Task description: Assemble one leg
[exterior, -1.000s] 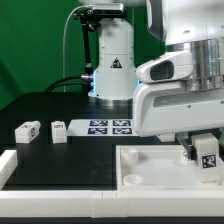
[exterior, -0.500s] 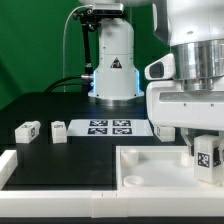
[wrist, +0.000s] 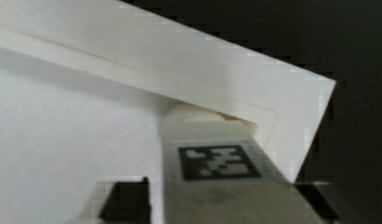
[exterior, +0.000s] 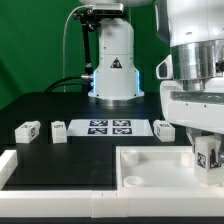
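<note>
My gripper [exterior: 207, 158] is shut on a leg [exterior: 208, 150], a chunky white block whose black-and-white tag faces the camera. It holds the leg upright in the near right corner of the large white tray-like piece [exterior: 150, 160]; I cannot tell whether it touches the tray. In the wrist view the leg [wrist: 214, 160] sits between the two dark fingers [wrist: 131, 200] and points into the tray's corner [wrist: 259, 100]. Three more legs lie on the black table: two at the exterior view's left [exterior: 27, 130] [exterior: 58, 130], one by the arm [exterior: 164, 128].
The marker board [exterior: 110, 126] lies flat on the table behind the tray. The arm's white base [exterior: 113, 65] stands at the back. A white raised rim [exterior: 12, 165] runs along the table's front left.
The arm has shifted toward the exterior view's right with the leg in its grip. The leg beside the marker board has come into view from behind the arm.
</note>
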Motion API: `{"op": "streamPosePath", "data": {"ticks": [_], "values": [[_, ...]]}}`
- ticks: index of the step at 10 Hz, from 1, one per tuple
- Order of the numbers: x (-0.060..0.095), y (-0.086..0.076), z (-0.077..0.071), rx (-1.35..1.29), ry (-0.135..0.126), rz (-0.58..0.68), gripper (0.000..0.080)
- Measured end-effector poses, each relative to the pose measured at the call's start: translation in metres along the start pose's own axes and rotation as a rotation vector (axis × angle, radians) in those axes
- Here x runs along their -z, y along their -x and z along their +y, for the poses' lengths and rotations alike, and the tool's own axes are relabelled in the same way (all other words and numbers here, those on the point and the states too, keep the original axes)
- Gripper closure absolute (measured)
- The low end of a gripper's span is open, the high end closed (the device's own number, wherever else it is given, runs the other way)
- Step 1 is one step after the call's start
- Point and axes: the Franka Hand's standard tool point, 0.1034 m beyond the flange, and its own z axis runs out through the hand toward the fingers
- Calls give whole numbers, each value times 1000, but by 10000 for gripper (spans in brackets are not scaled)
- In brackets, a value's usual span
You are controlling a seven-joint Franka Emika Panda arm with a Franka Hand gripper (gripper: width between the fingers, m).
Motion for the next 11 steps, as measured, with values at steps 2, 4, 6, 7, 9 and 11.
{"op": "streamPosePath", "data": {"ticks": [2, 4, 6, 7, 9, 11], "values": [[0, -2, 0, 75, 0, 1, 186], [0, 0, 0, 342, 3, 1, 161], [1, 2, -1, 594, 13, -11, 152], [2, 1, -3, 719, 21, -26, 151], [4, 0, -6, 966, 27, -19, 151], [5, 0, -6, 1180, 42, -9, 151]]}}
